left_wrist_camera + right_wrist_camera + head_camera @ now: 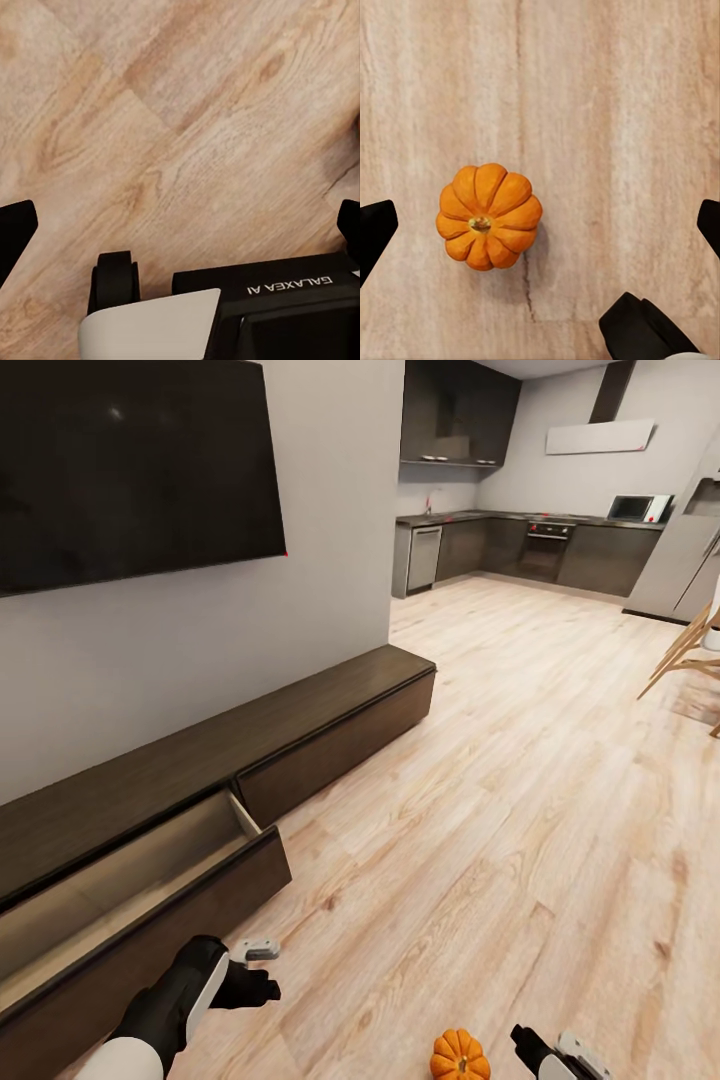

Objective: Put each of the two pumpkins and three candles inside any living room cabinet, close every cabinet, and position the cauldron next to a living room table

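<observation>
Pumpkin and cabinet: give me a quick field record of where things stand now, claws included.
pumpkin: upright on the wood floor, ungrasped
cabinet: along the wall under the TV
drawer: pulled open, nothing seen inside
left claw: open, near the drawer front, holding nothing
right claw: open, above the pumpkin

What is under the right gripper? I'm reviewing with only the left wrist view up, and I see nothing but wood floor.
Observer: A pumpkin sits upright on the floor, between the right gripper's spread fingertips, untouched.
Operator: Is a cabinet drawer ready for it?
Observer: Yes. In the head view the cabinet's near drawer is pulled out, showing its pale inside.
Operator: And where is my left gripper relative to that?
Observer: The left gripper hangs over the floor just in front of the open drawer, holding nothing.
</observation>
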